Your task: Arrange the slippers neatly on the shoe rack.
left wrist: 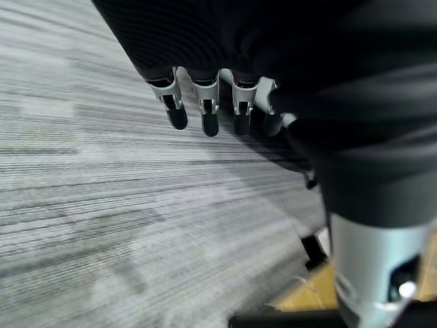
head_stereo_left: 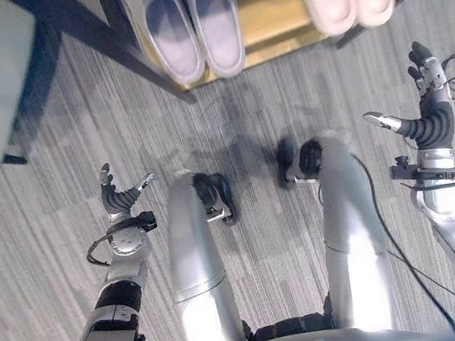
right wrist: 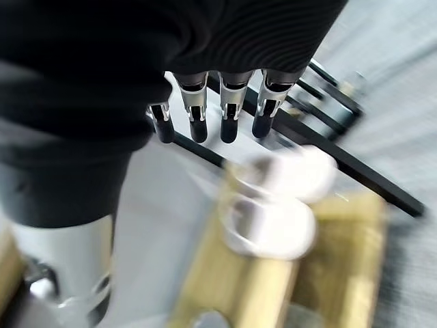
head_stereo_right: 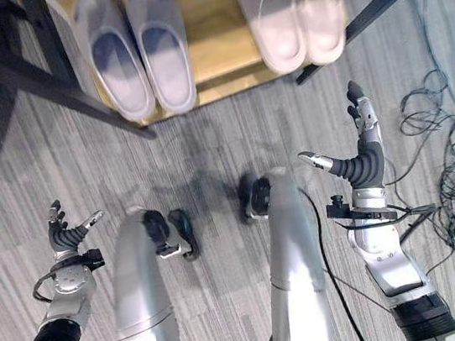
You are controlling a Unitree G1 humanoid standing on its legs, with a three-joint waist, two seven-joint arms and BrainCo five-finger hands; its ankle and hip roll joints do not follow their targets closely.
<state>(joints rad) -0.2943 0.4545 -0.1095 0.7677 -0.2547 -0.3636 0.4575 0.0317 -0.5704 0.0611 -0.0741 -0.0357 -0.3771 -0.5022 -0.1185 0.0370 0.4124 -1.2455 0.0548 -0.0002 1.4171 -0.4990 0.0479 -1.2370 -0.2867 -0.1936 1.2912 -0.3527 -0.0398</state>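
The shoe rack [head_stereo_right: 212,62], wooden shelves between tall dark metal bars, carries two pairs of slippers. The pale lavender pair [head_stereo_right: 136,48] lies toward the rack's left end, the two slippers side by side and touching along their inner edges, their open heel ends pointing out toward the rack's front edge and slightly overhanging it. The pale pink pair [head_stereo_right: 296,10] lies toward the rack's right end, also side by side and touching, set the same way round with the heel ends at the front edge. Bare wood shows between the two pairs, so they are well apart from one another.

In front of the rack lies grey striped carpet floor [head_stereo_left: 248,134]. The left hand [head_stereo_left: 119,199] hangs over the carpet well in front of the rack's left end, its fingers straight and spread from the thumb, holding nothing. The right hand [head_stereo_right: 359,150] is raised over the carpet near the rack's right front corner, just short of the pink pair, fingers straight and pointing toward the rack, thumb stuck out sideways, palm empty. A tangle of dark cables [head_stereo_right: 447,165] lies on the carpet off the rack's right end.
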